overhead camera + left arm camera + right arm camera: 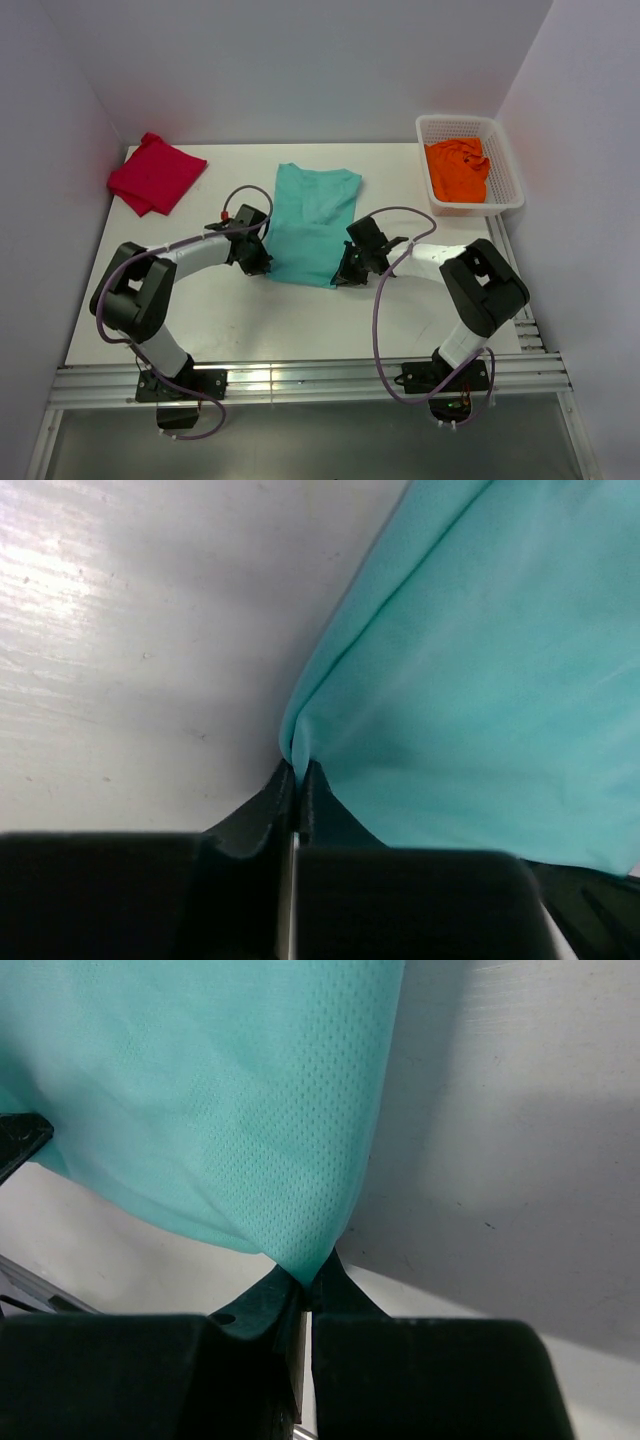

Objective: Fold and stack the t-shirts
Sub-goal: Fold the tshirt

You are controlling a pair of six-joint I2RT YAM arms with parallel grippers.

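Bright even light, soft shadows, glare on the table (70,560), blurry foregrounds.

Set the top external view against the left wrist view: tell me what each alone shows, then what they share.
Only top external: the red t-shirt folded at the far left corner, the orange t-shirt crumpled in the white basket, and the right gripper at the near right corner of the teal t-shirt.
Only left wrist: the fingers pressed together on a pinched cloth edge, close enough to see the crease.
Both: the teal t-shirt, the left gripper at its near left corner, and the white table.
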